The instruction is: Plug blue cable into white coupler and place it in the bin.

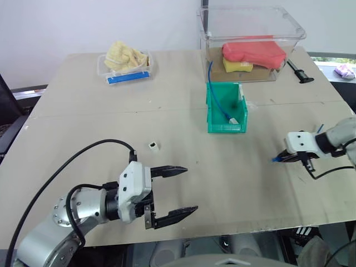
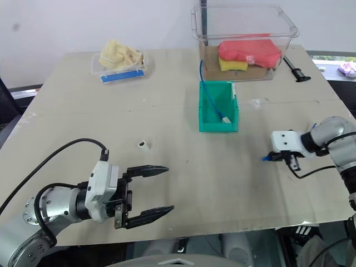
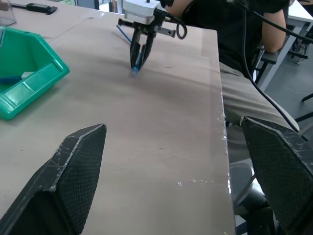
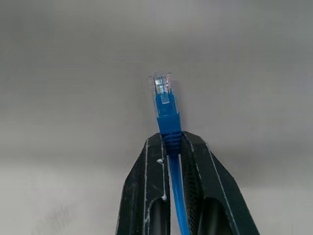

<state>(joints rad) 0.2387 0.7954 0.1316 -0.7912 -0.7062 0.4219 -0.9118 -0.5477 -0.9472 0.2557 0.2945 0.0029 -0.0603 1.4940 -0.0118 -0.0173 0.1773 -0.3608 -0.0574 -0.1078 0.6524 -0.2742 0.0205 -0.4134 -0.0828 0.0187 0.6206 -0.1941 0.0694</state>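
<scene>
Right pincer angles down at the desk, clamped on the cable just behind its plug. Left pincer hovers level, jaws wide and empty, coupler just beyond; bin farther back

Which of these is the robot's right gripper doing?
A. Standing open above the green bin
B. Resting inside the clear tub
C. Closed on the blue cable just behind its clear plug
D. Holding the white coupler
C: the right gripper is clamped on the blue cable, whose clear plug sticks out past the fingertips.
</scene>
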